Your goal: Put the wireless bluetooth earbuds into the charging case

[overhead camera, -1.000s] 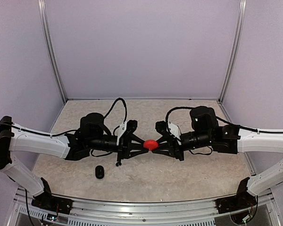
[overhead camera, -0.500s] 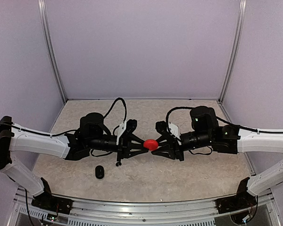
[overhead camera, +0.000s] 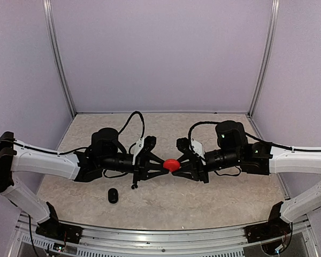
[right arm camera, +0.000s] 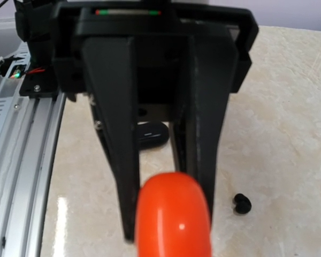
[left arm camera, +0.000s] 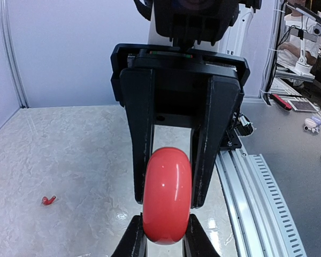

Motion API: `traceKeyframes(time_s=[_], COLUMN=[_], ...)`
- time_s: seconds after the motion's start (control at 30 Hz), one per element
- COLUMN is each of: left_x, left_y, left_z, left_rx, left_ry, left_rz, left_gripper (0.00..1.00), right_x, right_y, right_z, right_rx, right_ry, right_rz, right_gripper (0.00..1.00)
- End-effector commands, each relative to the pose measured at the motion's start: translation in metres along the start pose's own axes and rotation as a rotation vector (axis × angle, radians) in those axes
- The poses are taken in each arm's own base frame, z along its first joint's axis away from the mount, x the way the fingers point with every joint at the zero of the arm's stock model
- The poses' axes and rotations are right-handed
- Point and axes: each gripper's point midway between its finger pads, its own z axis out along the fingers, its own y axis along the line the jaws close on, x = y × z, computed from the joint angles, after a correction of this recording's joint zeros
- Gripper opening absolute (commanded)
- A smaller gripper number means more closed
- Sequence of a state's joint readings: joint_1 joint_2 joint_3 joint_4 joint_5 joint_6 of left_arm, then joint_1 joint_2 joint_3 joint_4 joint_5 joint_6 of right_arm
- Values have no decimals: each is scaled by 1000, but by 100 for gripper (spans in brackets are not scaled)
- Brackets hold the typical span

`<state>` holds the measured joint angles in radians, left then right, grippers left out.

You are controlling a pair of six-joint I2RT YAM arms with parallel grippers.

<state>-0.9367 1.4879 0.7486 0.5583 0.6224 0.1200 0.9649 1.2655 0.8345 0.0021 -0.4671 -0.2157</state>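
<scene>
**Red case held mid-air between both grippers, buds on the table**

Top view: both arms reach inward and meet nose to nose over the middle of the table. left gripper and right gripper both have their tips at the red case, which sits between them, off the surface. black case lies on the table near the front edge, below the left arm, well apart from the red one. Earbuds are too small to make out here.

Left wrist: own fingertips at the bottom of the view are clamped on the lower end of the red case, one each side. The case stands on end and looks closed. The right gripper's two fingers come in from the far side and straddle the case, but it is not yet closed on it. One red earbud lies alone on the table, off to the left, well apart from the case. Front rail runs along the right.

Right wrist: red case fills the bottom centre, blurred. Own fingertips can't be made out. The left gripper's fingers straddle the case from the opposite side. The black case shows between those fingers on the table beyond. One black earbud lies on the table just right of them, untouched.
</scene>
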Motion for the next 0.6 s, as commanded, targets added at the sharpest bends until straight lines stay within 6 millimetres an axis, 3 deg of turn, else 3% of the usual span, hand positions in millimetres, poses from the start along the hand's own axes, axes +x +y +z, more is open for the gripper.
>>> traceKeyframes(time_s=[0.0,0.23,0.43,0.57], left_x=[-11,-8,-13,-21], left_y=[4,5,9,11], left_z=[5,7,6,5], left_rx=[2,1,-26,-36], left_ry=[-19,-9,-20,-37], left_rz=[23,17,0,-6], left_gripper=[13,13,35,39], right_x=[-10,-9,-6,-4], right_y=[3,3,2,2], right_z=[1,1,1,1], right_rx=[-17,-16,-9,-4], right_ry=[-30,-26,-19,-16], right_rz=[-15,-16,-11,-7], right_gripper=[32,23,15,14])
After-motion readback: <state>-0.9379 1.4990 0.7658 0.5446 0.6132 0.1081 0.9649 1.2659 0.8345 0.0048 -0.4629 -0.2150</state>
